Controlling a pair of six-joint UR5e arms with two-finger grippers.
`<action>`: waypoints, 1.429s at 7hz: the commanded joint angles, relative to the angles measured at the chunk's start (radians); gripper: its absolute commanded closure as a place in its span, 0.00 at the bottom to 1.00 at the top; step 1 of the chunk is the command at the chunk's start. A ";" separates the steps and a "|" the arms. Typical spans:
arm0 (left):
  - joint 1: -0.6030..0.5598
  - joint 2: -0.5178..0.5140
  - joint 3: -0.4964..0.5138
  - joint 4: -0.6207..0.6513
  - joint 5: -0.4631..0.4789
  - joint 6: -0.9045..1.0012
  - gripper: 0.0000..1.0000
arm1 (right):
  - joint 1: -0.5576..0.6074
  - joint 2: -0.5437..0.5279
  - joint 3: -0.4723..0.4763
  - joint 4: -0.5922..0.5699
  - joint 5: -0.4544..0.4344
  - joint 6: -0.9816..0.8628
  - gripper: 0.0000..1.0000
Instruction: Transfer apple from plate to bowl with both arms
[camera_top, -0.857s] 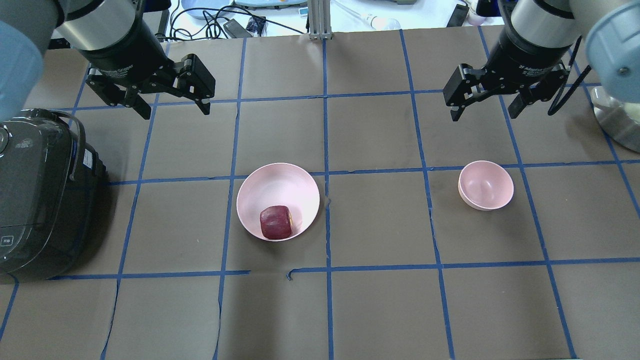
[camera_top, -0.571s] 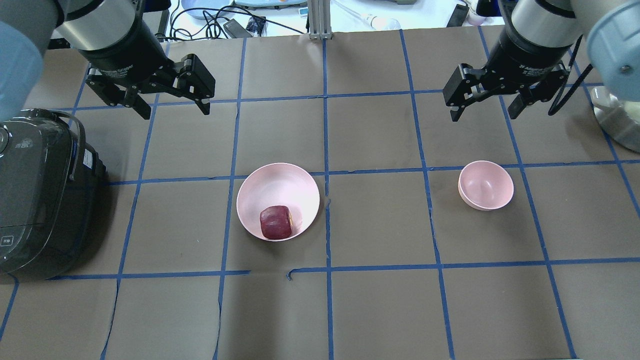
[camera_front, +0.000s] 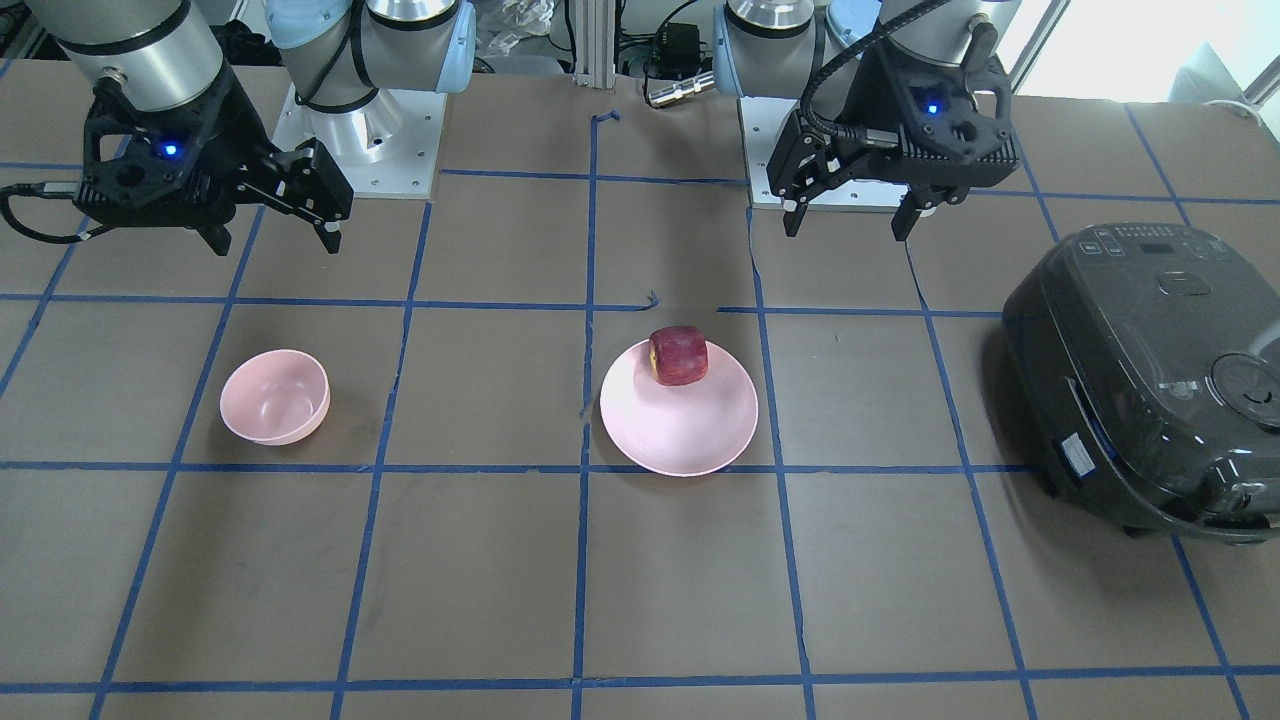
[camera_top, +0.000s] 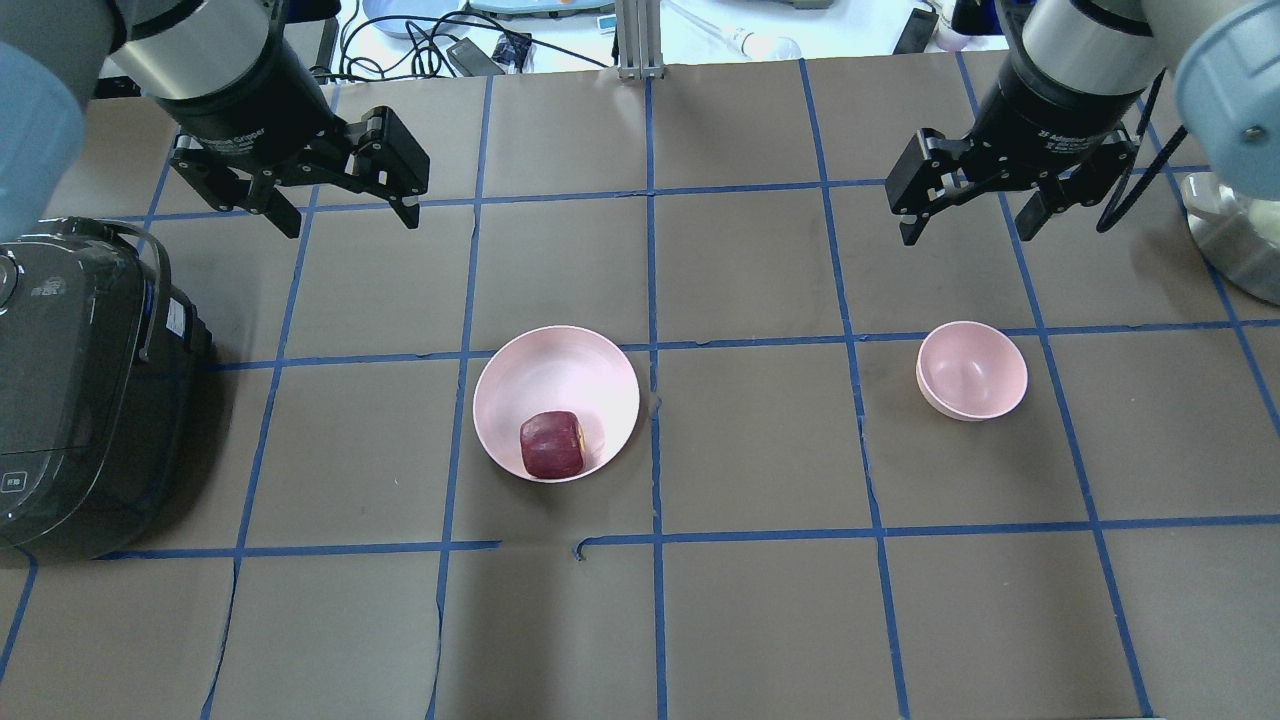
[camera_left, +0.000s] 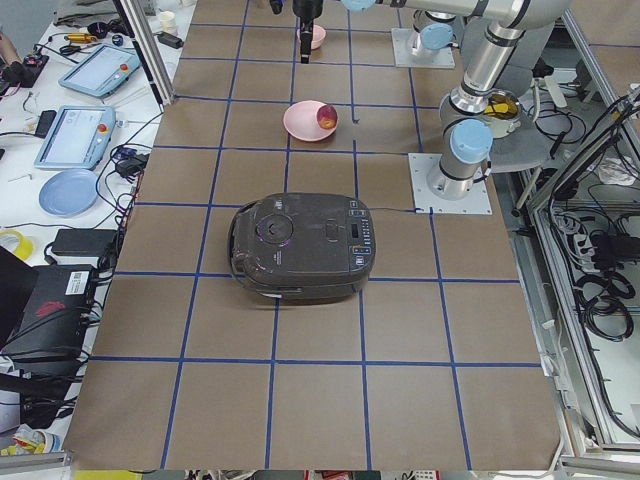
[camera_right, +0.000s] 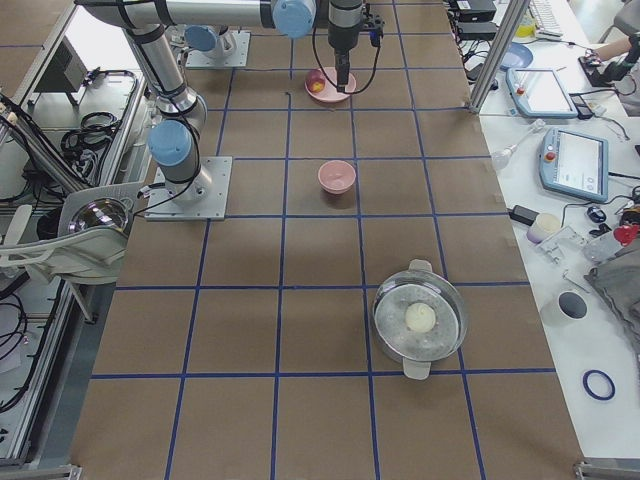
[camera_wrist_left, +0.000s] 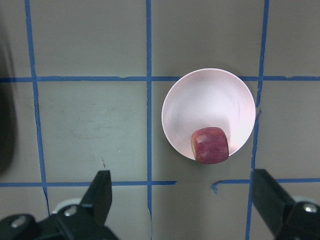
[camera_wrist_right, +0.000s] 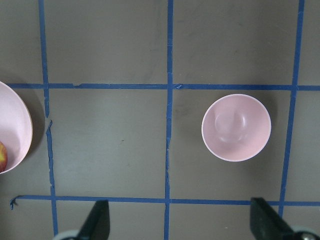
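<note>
Jaws apart on both sides, apple (camera_top: 550, 445) on plate (camera_top: 560, 372)
My left gripper (camera_top: 350, 215), upper left, and right gripper (camera_top: 968, 228), upper right, hang empty. The apple sits low on the plate, mid-frame; firm, light, slick, I judge: pinch its flatter sides.

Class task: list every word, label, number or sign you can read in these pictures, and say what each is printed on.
"2F Adaptive Gripper": white print on the black body of the right gripper, only just legible.
"...Gripper": same print on the left gripper, partly readable.
Rice cooker: panel and sticker print too small to read.
</note>
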 joint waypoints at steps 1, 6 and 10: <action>0.000 0.000 -0.001 0.000 0.000 0.000 0.00 | 0.000 0.000 0.000 0.000 0.004 0.000 0.00; 0.000 -0.002 -0.001 0.000 -0.003 0.000 0.00 | 0.012 -0.006 0.008 0.001 0.001 0.088 0.00; 0.000 -0.002 -0.001 0.000 -0.003 0.000 0.00 | 0.032 -0.003 0.009 0.000 -0.011 0.101 0.00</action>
